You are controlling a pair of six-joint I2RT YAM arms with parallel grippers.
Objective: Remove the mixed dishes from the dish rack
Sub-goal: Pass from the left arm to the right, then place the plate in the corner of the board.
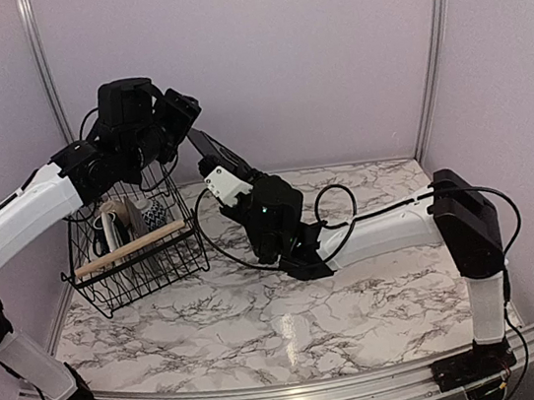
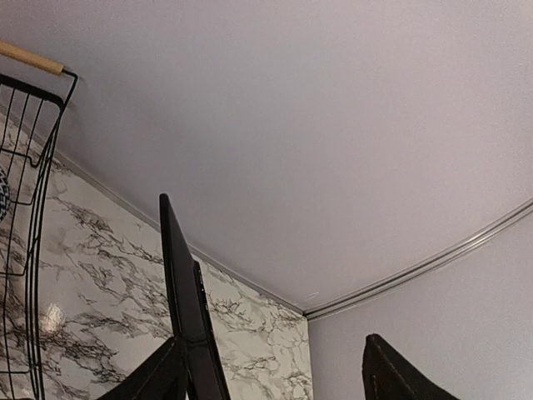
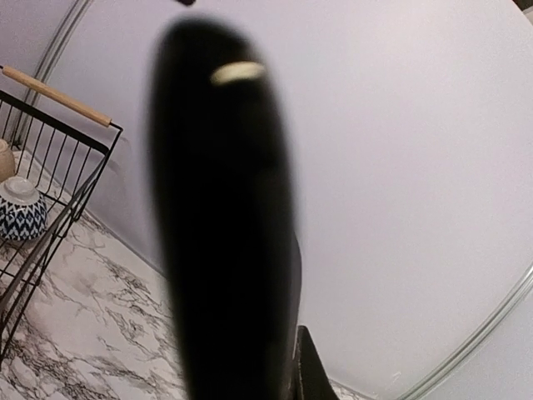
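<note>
Marble table (image 1: 360, 296), lilac walls. My right claw (image 1: 211, 168) is clamped tight on the rim of the dark square plate (image 1: 204, 144), which is held on edge in the air just beside the rack (image 1: 149, 281). My left claw (image 1: 184, 117) gapes wide, gripping nothing. Judgement: plate is stiff, slick-glazed, breakable, fairly heavy; bite deep on the rim. Bowls (image 1: 152, 213) sit in the rack.

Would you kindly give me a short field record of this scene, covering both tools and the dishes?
left tool: open, its fingers on either side of the square plate
right tool: shut on square plate
square plate: held in the air, out of the rack, to its right
rack: on table, far left
in rack: patterned bowl, other dishes
</note>
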